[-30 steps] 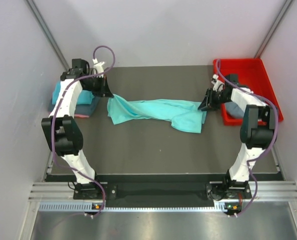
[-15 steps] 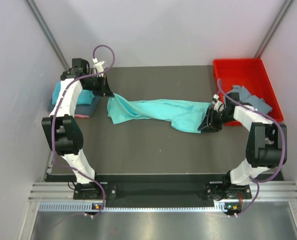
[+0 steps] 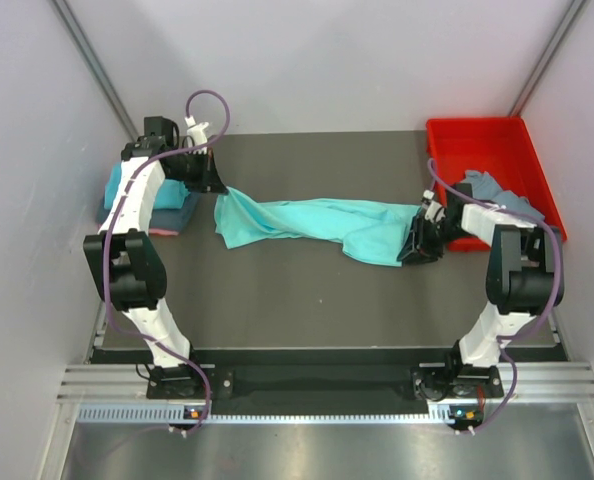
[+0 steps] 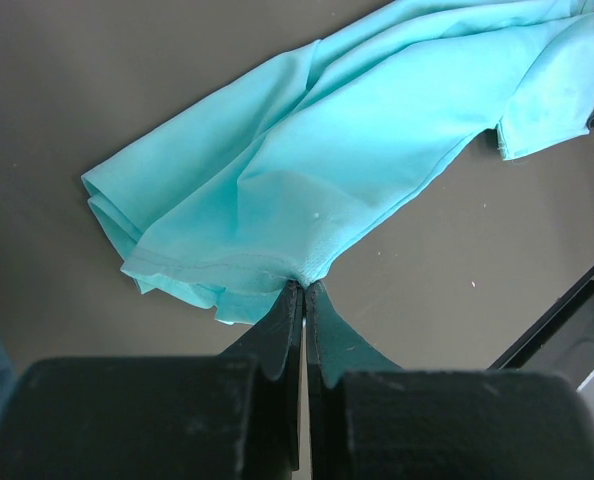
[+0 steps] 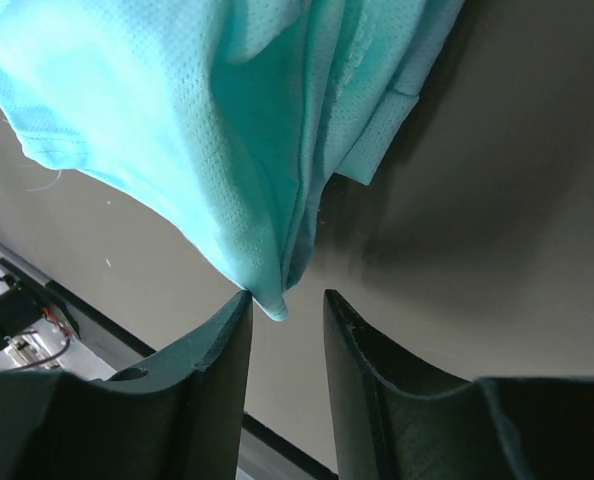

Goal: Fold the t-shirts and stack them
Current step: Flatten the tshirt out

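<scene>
While most of the top view is taken up by the dark table, its middle is crossed by the turquoise t-shirt, which is drawn out into a long, rumpled band from left to right. At the far right corner the red tray is found, with a slate grey-blue t-shirt heaped loosely in it. At the far left a folded stack is seen, teal on top with a pink edge showing beneath.

The left gripper is pressed fully together on the turquoise shirt's hem at its left end, and a small pucker of cloth is nipped between the tips. The right gripper is held partly apart at the shirt's right end, near the tray. A pointed corner of the cloth lies just between its fingertips, and nothing is seen clamped there.

The cloth is judged to be light, thin and limp: a fine mesh weave is shown in the right wrist view, and folds are formed wherever no tension is applied. It can be expected to sag and bunch rather than keep a shape, and a grip on a single thin layer may slip. A hold is best taken at the hemmed corner, where more thickness is given by the doubled seam, with the corner set well inside the jaws before closing.
</scene>
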